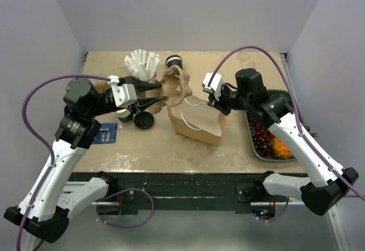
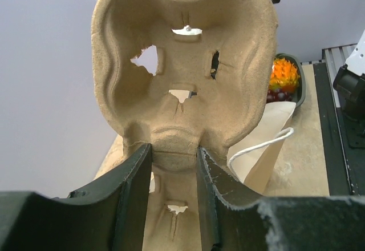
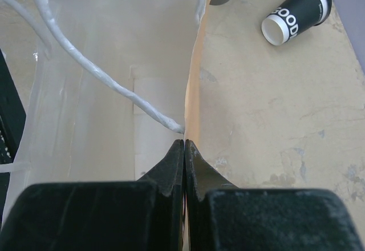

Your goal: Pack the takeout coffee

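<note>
The takeout coffee (image 1: pixel 174 61) is a dark cup with white lettering, lying on its side at the back of the table; the right wrist view also shows this cup (image 3: pixel 296 12). My left gripper (image 1: pixel 155 94) (image 2: pixel 174 151) is shut on the narrow middle of a pulp cup carrier (image 1: pixel 177 88) (image 2: pixel 182 63), holding it tilted up above the table. A brown paper bag (image 1: pixel 197 124) (image 3: pixel 114 63) stands open beside it. My right gripper (image 1: pixel 213 98) (image 3: pixel 185 142) is shut on the bag's upper edge, next to its white string handle.
A lidless dark cup (image 1: pixel 122 115) and a loose black lid (image 1: pixel 144 120) sit under the left gripper. White packets (image 1: pixel 141 63) stand at the back left. A blue card (image 1: pixel 106 134) lies near the left arm. A tray of fruit (image 1: pixel 268 140) (image 2: pixel 283 80) sits at the right edge.
</note>
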{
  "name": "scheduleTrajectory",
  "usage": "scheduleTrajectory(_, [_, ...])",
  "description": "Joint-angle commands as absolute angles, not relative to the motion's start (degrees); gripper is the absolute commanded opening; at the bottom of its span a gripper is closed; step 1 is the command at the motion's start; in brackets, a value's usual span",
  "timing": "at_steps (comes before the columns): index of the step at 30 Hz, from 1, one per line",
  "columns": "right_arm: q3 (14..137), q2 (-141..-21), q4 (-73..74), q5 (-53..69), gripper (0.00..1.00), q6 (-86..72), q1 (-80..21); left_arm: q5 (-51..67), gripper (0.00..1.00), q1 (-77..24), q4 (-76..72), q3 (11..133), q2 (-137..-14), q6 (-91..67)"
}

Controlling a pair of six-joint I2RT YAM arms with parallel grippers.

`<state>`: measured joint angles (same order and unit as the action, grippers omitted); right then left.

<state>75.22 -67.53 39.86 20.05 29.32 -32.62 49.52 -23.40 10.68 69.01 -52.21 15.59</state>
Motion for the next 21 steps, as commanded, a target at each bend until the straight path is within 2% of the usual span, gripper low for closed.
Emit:
scheduleTrajectory(1, [74.9,-67.1,39.7,21.1,0.0,28.5,-32.7,51.9,0.0,-23.7,0.9,67.3,-52.3,13.7])
scheduleTrajectory(10, [75.5,-67.7,38.5,20.1,0.0,25.7,-32.6,51.2,0.0,-27.6,-9.9,66.2,-55.5,9.5])
scheduleTrajectory(21, [79.6,-70.3,39.4,23.8,0.0,20.1,-31.2,47.1,0.0,-33.8,-20.0,59.3,-55.3,18.1])
